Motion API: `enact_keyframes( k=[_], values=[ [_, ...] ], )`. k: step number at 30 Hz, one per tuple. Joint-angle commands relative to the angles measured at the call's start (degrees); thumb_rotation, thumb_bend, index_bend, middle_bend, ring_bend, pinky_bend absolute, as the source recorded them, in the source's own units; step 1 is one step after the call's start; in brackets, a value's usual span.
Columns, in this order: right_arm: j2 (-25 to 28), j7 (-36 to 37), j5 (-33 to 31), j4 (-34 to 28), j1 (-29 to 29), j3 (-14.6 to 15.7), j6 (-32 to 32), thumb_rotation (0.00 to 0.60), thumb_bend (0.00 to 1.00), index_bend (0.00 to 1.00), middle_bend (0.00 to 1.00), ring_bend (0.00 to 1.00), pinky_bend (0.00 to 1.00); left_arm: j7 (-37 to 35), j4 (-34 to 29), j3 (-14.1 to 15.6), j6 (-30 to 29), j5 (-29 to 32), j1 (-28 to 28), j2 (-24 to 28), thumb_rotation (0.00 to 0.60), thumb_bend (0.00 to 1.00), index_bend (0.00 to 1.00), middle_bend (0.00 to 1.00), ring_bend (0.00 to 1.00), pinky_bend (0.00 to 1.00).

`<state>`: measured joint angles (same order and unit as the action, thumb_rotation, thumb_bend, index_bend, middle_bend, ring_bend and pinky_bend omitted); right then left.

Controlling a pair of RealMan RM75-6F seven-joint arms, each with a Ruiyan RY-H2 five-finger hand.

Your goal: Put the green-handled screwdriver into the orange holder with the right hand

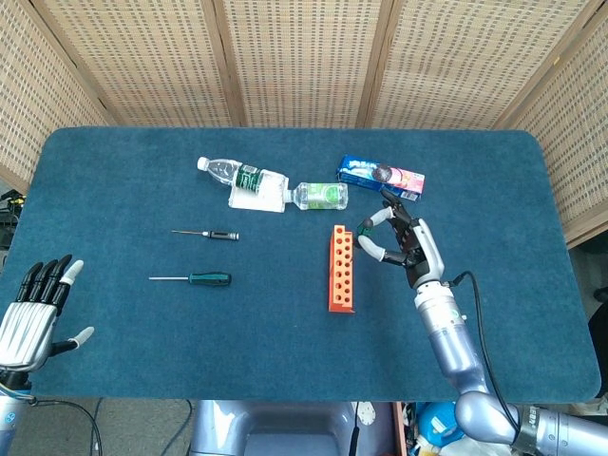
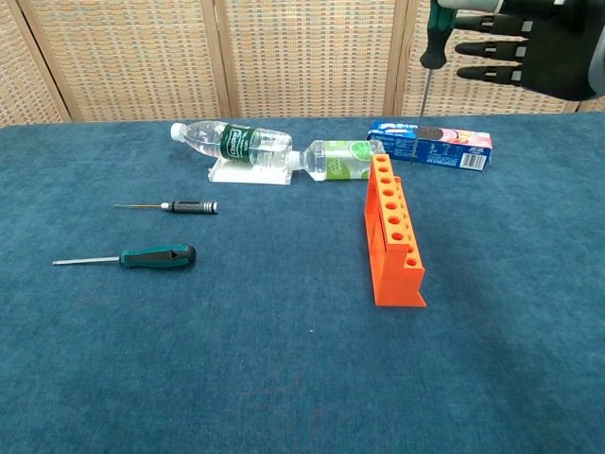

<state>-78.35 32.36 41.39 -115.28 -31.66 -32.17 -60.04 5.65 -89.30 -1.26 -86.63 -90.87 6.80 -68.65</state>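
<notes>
Right hand pinches green-handled screwdriver upright, tip down, in the air just at 3 o'clock of the orange holder, not inserted. Left hand at table's 8 o'clock corner, fingers apart, holding nothing.

Bare blue cloth lies open on the right of the tall orange plastic holder with its row of round holes, and across the whole near half of the table. Behind the holder two clear plastic bottles and a blue-and-pink biscuit box bar the far side. To its left, well apart, lie a thin black-handled screwdriver and a green-handled one.
</notes>
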Motion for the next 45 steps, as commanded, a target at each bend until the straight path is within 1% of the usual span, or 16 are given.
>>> enact_keyframes(
  k=[1,5,11,20,45],
  values=[
    [-1.1,1.4,1.3,0.7,0.2,-0.4,0.5,0.6,0.22,0.61,0.06,0.0,0.0,-0.1,0.0,0.0,0.0,0.1,0.0,0.0,0.6,0.0,0.0,0.0,0.0,0.0],
    [-1.8,2.4,1.6,0.9,0.1,-0.8,1.1,0.6,0.22,0.61,0.06,0.0,0.0,-0.3,0.0,0.0,0.0,0.1,0.0,0.0,0.6,0.0,0.0,0.0,0.0,0.0],
    [-3.6,3.0,2.6,1.9,-0.3,-0.4,1.3,0.6,0.22,0.61,0.06,0.0,0.0,-0.5,0.1,0.0,0.1,0.1,0.0,0.1,0.6,0.0,0.0,0.0,0.0,0.0],
    [-6.1,3.9,3.6,5.5,-1.1,-0.2,2.7,0.6,0.22,0.61,0.07,0.0,0.0,-0.5,0.3,0.1,0.5,0.4,0.2,-0.1,0.6,0.0,0.0,0.0,0.0,0.0],
    [-7.8,6.5,5.9,11.8,-1.0,-0.3,6.3,0.6,0.22,0.62,0.07,0.0,0.0,-0.3,0.7,0.0,1.3,1.3,0.4,-0.3,0.6,0.0,0.0,0.0,0.0,0.0]
  ],
)
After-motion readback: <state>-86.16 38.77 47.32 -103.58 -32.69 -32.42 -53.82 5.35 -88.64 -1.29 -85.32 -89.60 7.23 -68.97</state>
